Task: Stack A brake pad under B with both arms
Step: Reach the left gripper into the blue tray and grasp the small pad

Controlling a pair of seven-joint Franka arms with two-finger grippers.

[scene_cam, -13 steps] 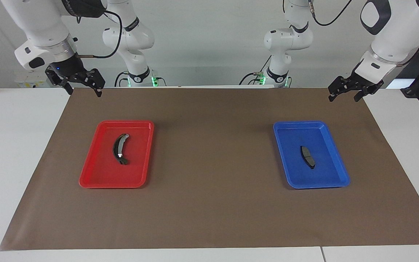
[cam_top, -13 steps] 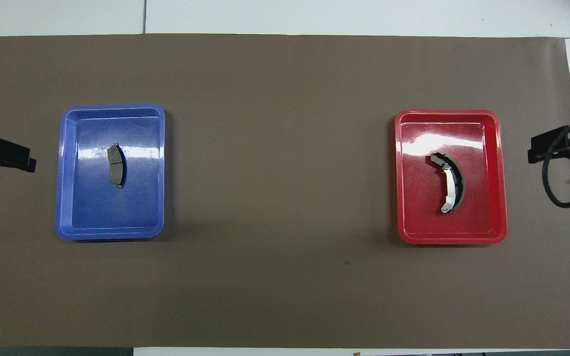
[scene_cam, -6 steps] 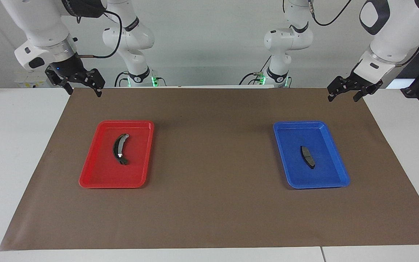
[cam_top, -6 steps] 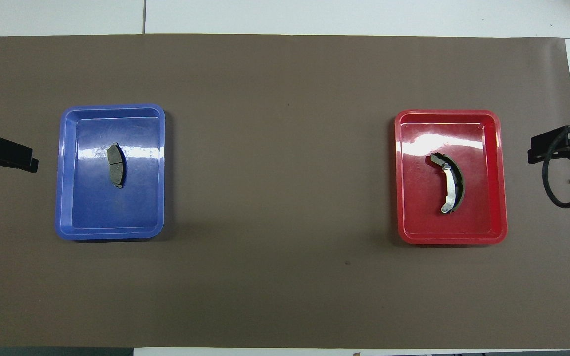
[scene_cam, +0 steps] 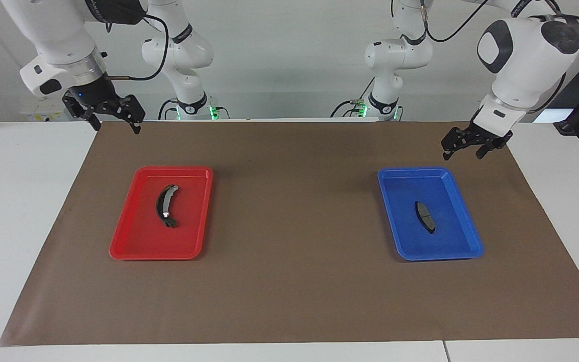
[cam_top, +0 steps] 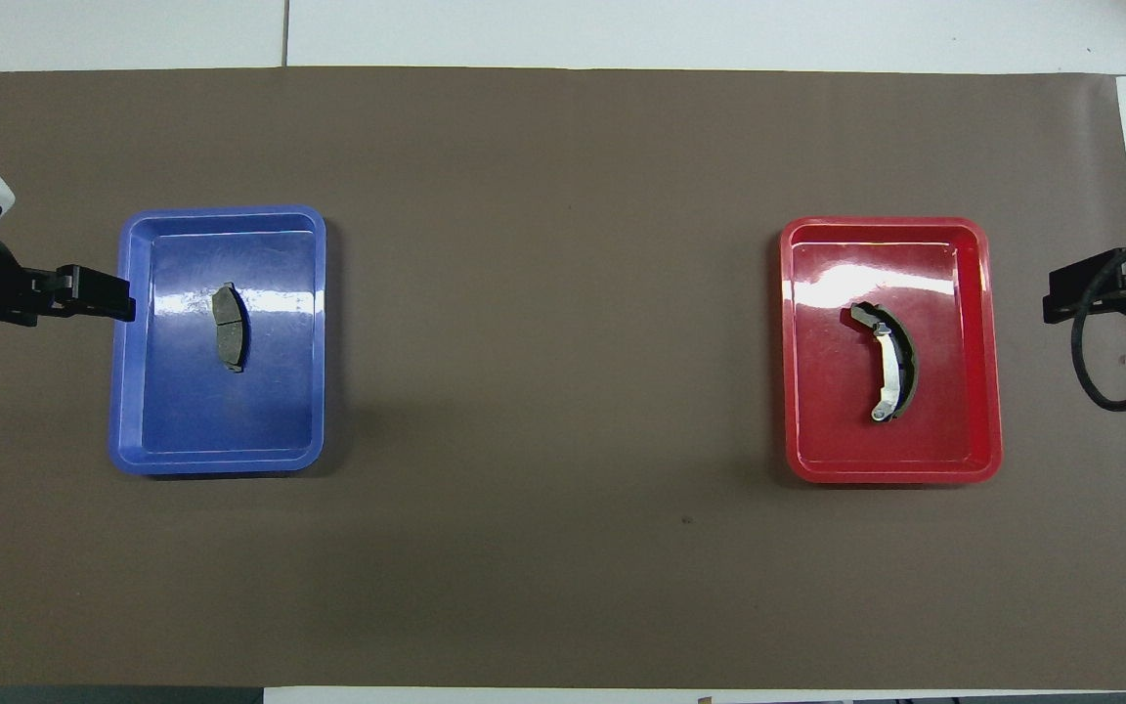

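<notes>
The A brake pad (scene_cam: 425, 217), short, flat and dark grey, lies in the blue tray (scene_cam: 395, 211) toward the left arm's end of the table; it also shows in the overhead view (cam_top: 230, 328). B (scene_cam: 165, 206), the long crescent shoe with a silvery strip, lies in the red tray (scene_cam: 133, 236) toward the right arm's end, and shows in the overhead view (cam_top: 887, 362). My left gripper (scene_cam: 461, 155) hangs open and empty in the air over the mat beside the blue tray's rim (cam_top: 118, 308). My right gripper (scene_cam: 116, 128) is open, empty and waits over the mat's edge (cam_top: 1052, 305).
A brown mat (scene_cam: 294, 281) covers the table between the two trays. Two smaller white arms with green-lit bases (scene_cam: 194, 108) stand at the robots' edge. A black cable (cam_top: 1101, 381) loops off the right gripper.
My left arm has swung in and down, bringing its gripper from the mat's edge to beside the blue tray's rim. The right arm, trays and both parts have not moved.
</notes>
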